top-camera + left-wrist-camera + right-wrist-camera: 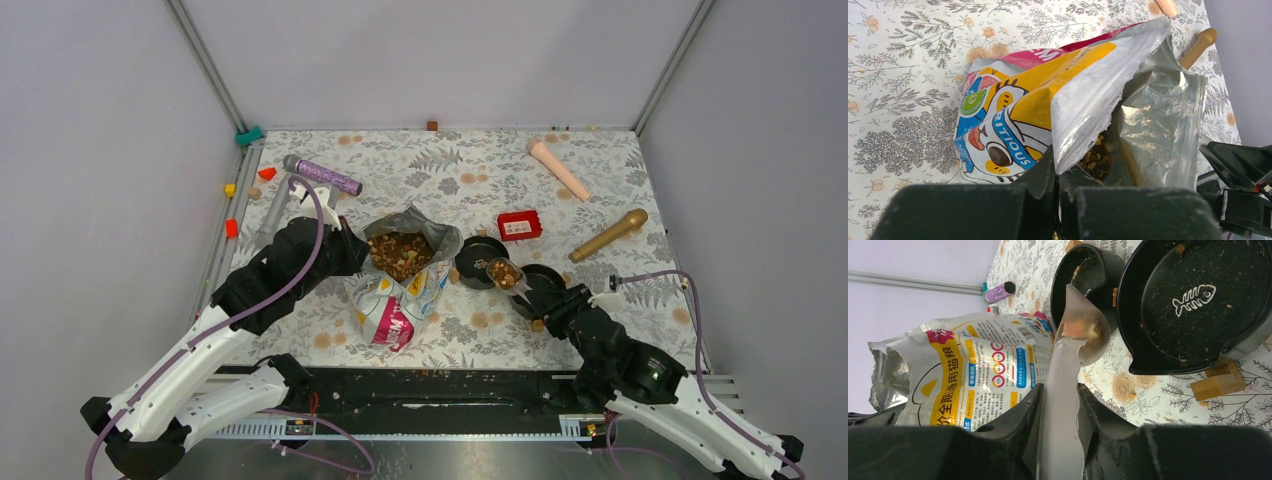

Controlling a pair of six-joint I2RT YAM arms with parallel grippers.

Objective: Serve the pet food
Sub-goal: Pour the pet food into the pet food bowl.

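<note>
The pet food bag (392,305) stands open at the table's middle, with brown kibble (400,255) showing in its mouth. My left gripper (350,247) is shut on the bag's torn silver rim (1083,125), and kibble (1096,157) lies just inside. My right gripper (1060,390) is shut on the handle of a clear plastic scoop (1083,330). The scoop (505,272) carries some kibble and hovers between two black bowls (478,262) (545,285). The nearer bowl (1198,300) has a white fish mark and holds only crumbs.
A red box (519,225) lies behind the bowls. A gold microphone (608,235) and a pink microphone (558,168) lie at the back right, a purple microphone (322,175) at the back left. A wooden block (1218,382) sits by the fish bowl.
</note>
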